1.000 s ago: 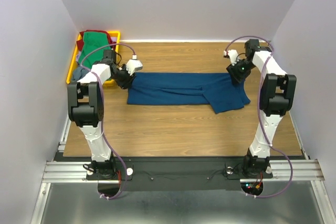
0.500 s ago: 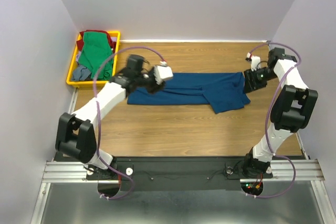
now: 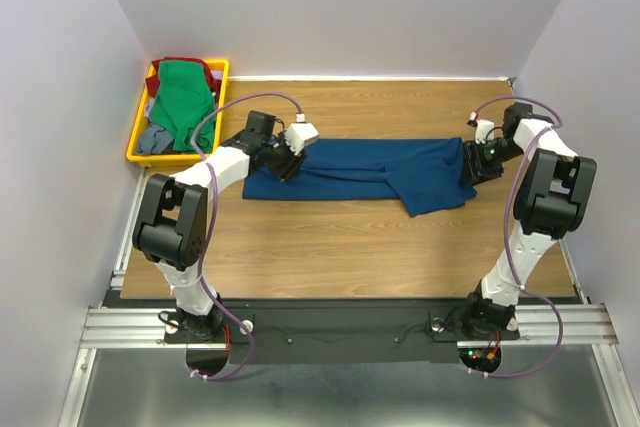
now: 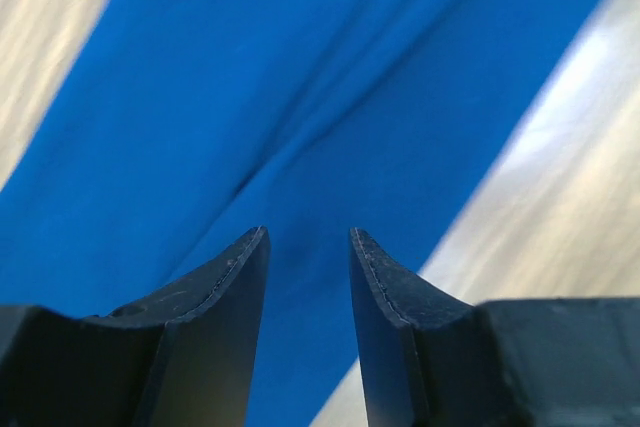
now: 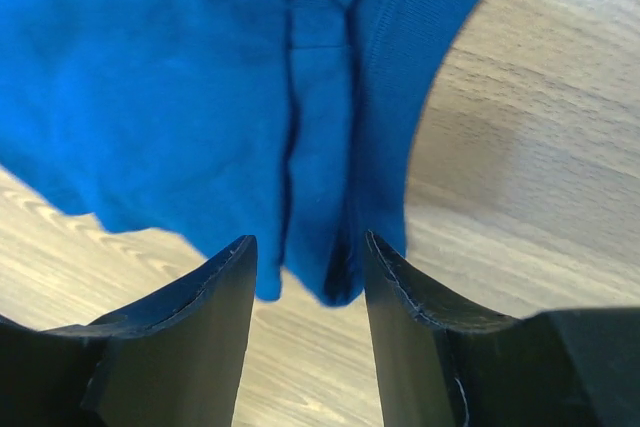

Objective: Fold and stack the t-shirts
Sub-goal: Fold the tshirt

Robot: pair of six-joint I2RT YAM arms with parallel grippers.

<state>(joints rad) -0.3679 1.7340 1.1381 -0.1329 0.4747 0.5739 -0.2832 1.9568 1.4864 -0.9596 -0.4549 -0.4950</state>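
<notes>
The dark navy-blue t-shirt (image 3: 360,169) lies folded into a long strip across the middle of the table, with no print showing. My left gripper (image 3: 279,163) hovers over its left end, open and empty, with blue cloth (image 4: 300,97) filling the view below the fingers. My right gripper (image 3: 471,161) is at the shirt's right end, open and empty, and a folded edge of the cloth (image 5: 320,147) hangs just past the fingertips. The green t-shirt (image 3: 182,97), the dark red one (image 3: 182,61) and the grey-blue one (image 3: 156,136) are heaped in the tray.
The yellow plastic tray (image 3: 139,119) stands at the table's far left corner. Walls close in the back and both sides. Bare wood (image 3: 330,247) lies between the shirt and the arm bases.
My left arm swung from beside the tray out over the shirt. My right arm moved out to the right and came back to the shirt's right end.
</notes>
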